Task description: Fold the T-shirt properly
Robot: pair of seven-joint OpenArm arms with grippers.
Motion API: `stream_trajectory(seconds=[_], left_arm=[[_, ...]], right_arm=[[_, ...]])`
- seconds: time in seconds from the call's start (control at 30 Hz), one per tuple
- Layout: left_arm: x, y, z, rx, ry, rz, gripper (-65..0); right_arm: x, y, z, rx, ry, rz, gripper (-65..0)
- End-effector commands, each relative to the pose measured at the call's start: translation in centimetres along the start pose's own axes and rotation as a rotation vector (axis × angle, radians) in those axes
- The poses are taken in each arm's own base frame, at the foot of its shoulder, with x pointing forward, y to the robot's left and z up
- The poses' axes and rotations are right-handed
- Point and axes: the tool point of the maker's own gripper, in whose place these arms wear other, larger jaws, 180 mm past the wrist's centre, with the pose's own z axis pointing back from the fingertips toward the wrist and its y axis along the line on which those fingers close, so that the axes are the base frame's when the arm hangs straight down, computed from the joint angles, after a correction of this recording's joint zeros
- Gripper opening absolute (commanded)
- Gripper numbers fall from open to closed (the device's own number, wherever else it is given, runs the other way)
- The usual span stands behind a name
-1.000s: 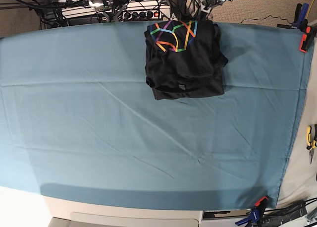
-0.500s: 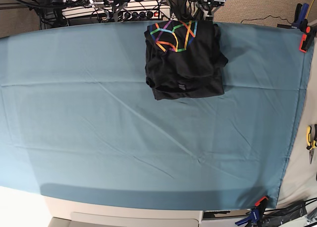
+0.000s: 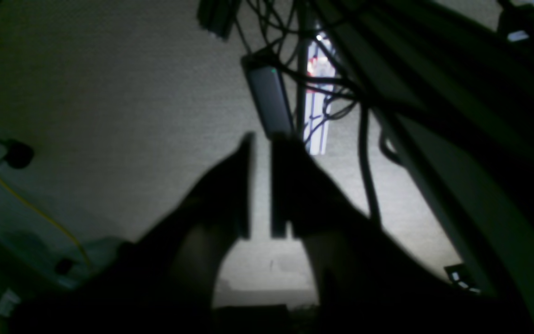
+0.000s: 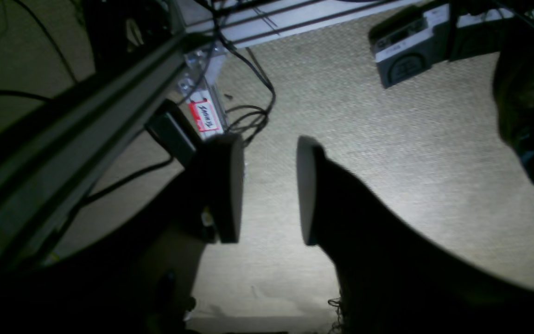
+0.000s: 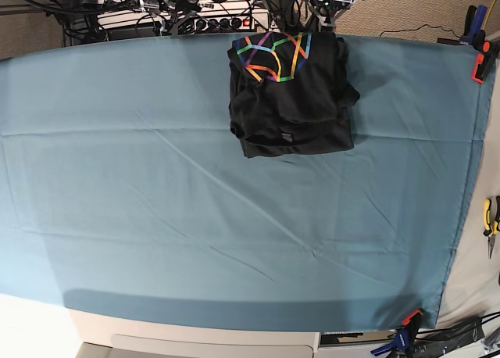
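The black T-shirt (image 5: pixel 291 108) lies crumpled in a loose heap at the far middle of the teal table cloth (image 5: pixel 195 217), with its rainbow line print (image 5: pixel 275 57) showing on the top far part. Neither gripper is near it. In the left wrist view my left gripper (image 3: pixel 261 139) hangs over beige carpet, its fingers almost together with a thin empty gap. Seen in the right wrist view, my right gripper (image 4: pixel 268 144) stands open over the carpet with nothing between its pads.
Cables and a power strip (image 5: pixel 156 14) crowd the floor behind the far table edge. An orange clamp (image 5: pixel 482 61) and a blue clamp (image 5: pixel 405 332) pin the cloth at the right corners. Yellow pliers (image 5: pixel 490 217) lie off the cloth's right edge.
The T-shirt and the cloth lie as before. Only some dark hardware behind the far table edge has shifted slightly.
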Motion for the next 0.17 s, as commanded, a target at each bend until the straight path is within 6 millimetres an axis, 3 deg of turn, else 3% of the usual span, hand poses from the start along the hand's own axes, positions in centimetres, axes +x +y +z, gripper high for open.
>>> stream_trajectory(seconds=[0.0, 0.13], left_arm=[[0.02, -0.45, 0.04, -0.009, -0.002, -0.007, -60.0], [-0.02, -0.45, 0.04, -0.009, 0.000, -0.007, -60.0]], right_arm=[[0.21, -0.13, 0.05, 0.000, -0.003, 0.001, -45.2], [0.21, -0.13, 0.05, 0.000, -0.003, 0.001, -45.2]])
